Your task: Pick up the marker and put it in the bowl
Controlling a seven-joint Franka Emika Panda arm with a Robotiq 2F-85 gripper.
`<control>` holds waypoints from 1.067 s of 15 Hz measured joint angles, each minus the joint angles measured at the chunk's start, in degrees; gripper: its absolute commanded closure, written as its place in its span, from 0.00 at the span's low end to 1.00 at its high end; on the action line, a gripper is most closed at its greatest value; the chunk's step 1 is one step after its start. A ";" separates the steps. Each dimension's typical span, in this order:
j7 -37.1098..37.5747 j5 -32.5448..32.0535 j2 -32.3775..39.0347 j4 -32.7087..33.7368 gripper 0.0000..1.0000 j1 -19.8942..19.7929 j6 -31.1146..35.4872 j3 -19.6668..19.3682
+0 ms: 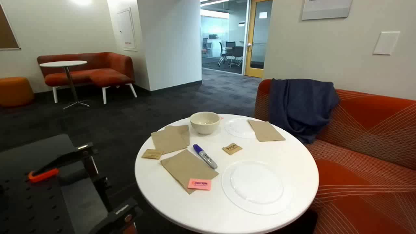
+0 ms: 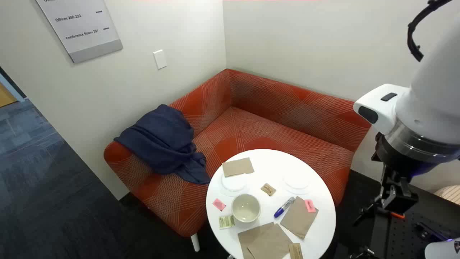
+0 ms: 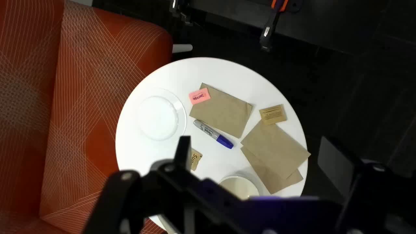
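The marker, silver-grey with a dark blue cap, lies flat on the round white table in both exterior views (image 1: pixel 205 156) (image 2: pixel 284 207) and in the wrist view (image 3: pixel 213 134). It lies beside a brown napkin. The cream bowl stands upright on the table in both exterior views (image 1: pixel 204 128) (image 2: pixel 246 208); I see no object in it. In the wrist view the bowl (image 3: pixel 240 187) is partly hidden by my gripper. My gripper (image 3: pixel 259 152) is open with nothing between its fingers. In an exterior view the gripper (image 2: pixel 379 213) hangs beside the table, apart from the marker and bowl.
Brown napkins (image 1: pixel 189 167), a pink packet (image 1: pixel 199 184), sugar packets (image 1: pixel 232 148) and clear plates (image 1: pixel 256 185) lie around on the table (image 1: pixel 299 169). A red sofa (image 2: pixel 280 126) with a dark blue cloth (image 2: pixel 161 140) borders the table. A black robot stand (image 1: pixel 35 188) is opposite.
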 measured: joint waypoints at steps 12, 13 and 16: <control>-1.58 -0.93 0.01 -0.29 0.00 1.17 2.21 -1.54; -2.75 -1.18 0.02 -0.58 0.00 1.29 3.85 -2.19; -7.41 -1.74 0.36 -2.26 0.00 1.54 9.79 -5.08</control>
